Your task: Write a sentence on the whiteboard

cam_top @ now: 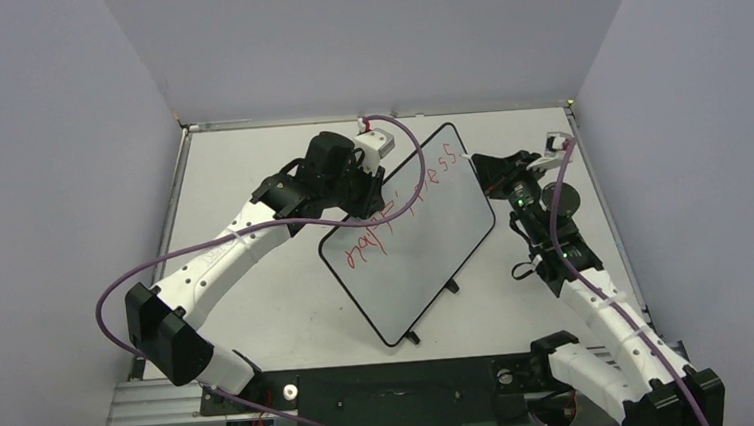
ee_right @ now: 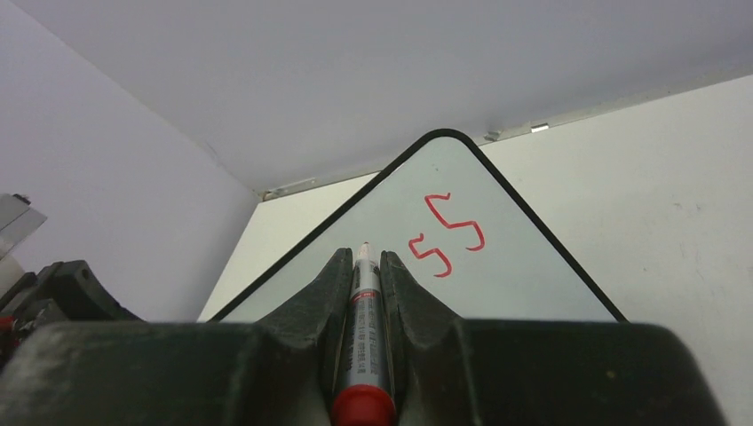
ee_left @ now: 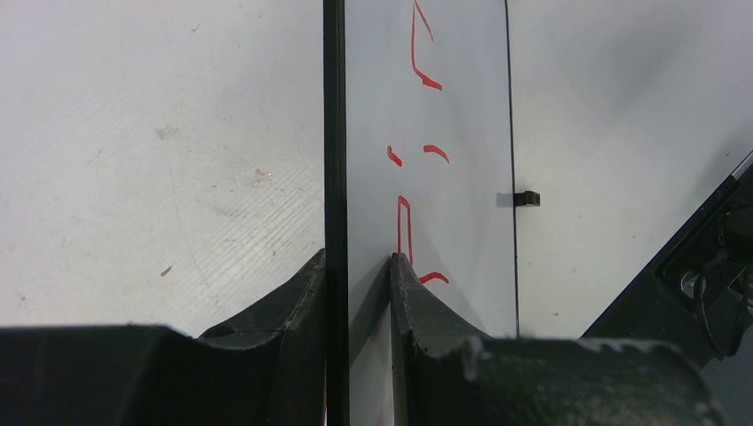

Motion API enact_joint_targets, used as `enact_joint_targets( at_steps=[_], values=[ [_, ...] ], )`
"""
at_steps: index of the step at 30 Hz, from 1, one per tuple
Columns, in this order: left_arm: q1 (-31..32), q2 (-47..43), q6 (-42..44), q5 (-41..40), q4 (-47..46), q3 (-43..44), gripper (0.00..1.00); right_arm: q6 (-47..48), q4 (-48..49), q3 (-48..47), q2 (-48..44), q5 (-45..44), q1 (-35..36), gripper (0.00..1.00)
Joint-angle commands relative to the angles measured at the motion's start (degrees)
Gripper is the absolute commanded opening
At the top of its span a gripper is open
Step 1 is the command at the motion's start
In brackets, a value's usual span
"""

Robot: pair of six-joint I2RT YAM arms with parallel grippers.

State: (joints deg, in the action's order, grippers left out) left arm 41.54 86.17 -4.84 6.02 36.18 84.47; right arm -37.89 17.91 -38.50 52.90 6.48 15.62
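Pinches the whiteboard (cam_top: 427, 270) by its rim in the left tool (ee_left: 357, 257) toward the desk's (cam_top: 291, 329) far edge, clamps a marker (ee_right: 363, 337) in the right tool (ee_right: 364, 256) beside the sentence (cam_top: 398, 211); risks crooked strokes from any board slip.

Overhead view facing down, both wrist views close, sharing whiteboard (cam_top: 426, 260)

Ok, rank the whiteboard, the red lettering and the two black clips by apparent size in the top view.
1. whiteboard, largest.
2. red lettering.
3. near clip and far clip, smallest; they look alike, so no order between them.
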Motion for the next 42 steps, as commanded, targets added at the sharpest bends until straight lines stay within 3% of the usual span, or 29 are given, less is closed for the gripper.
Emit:
enact_joint_targets(
  at_steps=[1, 12, 23, 34, 42],
  values=[
    [0.09, -1.16, 7.02, -7.66, -0.22, 0.23, 0.0, 0.95, -3.43, 2.3, -4.4, 0.54, 0.58, 0.0],
    [1.91, -1.56, 2.03, -6.18, -3.05, -2.09, 0.0, 6.89, -6.0, 8.58, -14.19, 3.47, 3.91, 0.0],
    [2.0, -6.43, -0.07, -6.12, -9.49, -9.4, 0.0, 10.54, -4.58, 15.93, -19.1, 5.35, 15.48, 0.0],
    [2.0, -6.37, 0.14, -6.05, -10.6, -10.26, 0.0, 15.78, 2.87, 20.03, -17.99, 2.78, 29.71, 0.0],
    [1.98, -6.53, -0.07, -6.02, -10.28, -9.84, 0.0, 16.7, 7.62, 21.01, -13.29, 1.76, 35.34, 0.0]
  ],
)
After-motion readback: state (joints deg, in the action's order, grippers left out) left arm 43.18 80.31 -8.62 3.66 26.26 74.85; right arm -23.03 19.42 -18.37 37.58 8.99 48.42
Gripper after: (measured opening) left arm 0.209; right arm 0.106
